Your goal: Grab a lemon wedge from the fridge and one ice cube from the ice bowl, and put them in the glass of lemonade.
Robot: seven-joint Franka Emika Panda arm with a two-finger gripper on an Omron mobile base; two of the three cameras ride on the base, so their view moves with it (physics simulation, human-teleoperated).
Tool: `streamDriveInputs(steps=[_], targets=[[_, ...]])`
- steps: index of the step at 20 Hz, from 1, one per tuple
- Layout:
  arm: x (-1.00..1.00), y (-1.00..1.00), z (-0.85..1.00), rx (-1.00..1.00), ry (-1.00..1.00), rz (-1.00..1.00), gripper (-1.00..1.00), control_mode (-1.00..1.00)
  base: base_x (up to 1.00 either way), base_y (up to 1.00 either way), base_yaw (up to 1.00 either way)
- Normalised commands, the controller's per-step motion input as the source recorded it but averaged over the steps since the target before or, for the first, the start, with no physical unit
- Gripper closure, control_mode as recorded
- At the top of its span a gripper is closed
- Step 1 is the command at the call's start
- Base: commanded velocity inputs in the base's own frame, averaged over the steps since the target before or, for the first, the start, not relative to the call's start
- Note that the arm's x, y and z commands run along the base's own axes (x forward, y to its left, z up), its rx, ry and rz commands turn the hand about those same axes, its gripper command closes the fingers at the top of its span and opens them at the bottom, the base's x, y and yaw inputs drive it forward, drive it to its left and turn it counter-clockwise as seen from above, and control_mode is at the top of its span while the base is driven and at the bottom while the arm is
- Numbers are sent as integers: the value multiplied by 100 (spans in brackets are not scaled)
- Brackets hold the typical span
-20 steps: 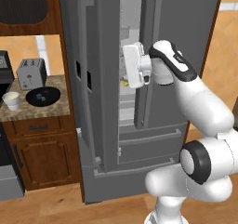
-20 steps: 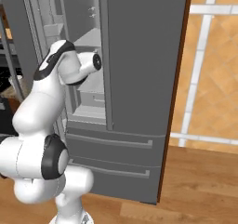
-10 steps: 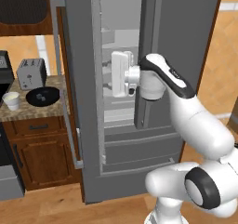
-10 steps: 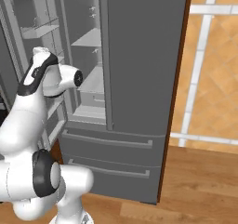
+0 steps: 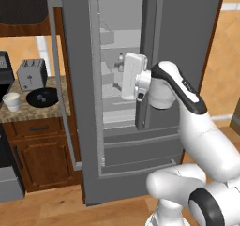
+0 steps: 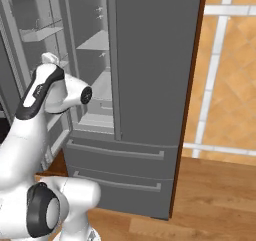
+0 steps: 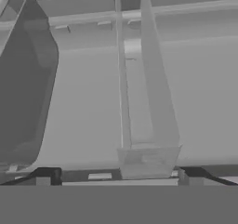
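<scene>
The fridge [image 5: 183,37] stands with its left door [image 5: 70,79] swung wide open, so the grey shelves [image 5: 110,79] show. My gripper [image 5: 123,78] hangs at the mouth of the open compartment, at middle-shelf height, pointing left at the inner side of the open door. In the hand view its fingertips [image 7: 44,174] stand far apart with nothing between them, facing the door's bare grey inner side; the gripper [image 7: 118,176] is open. The lemon wedge is hidden. The black ice bowl [image 5: 42,97] and the pale glass of lemonade [image 5: 11,101] sit on the counter at the left.
A silver toaster [image 5: 31,73] stands behind the bowl. Wooden cabinets [image 5: 40,150] lie under the counter. The open door's long handle [image 5: 63,103] juts out between the counter and me. The right fridge door [image 6: 155,60] is shut, with two drawer fronts [image 6: 120,170] below.
The fridge's left door has swung much wider open. My hand has shifted left and lower, and now faces the inner side of the open door.
</scene>
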Motion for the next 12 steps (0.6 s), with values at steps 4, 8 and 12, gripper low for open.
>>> streamDriveInputs(steps=[4, 8, 12], targets=[[-10, -100, 41, 0, 0, -24, -100, -100, 0, 0, 0], [-19, -100, 33, -33, -26, -23, -100, -100, 0, 0, 0], [-15, -96, -20, -63, -15, -21, -100, -100, 0, 0, 0]])
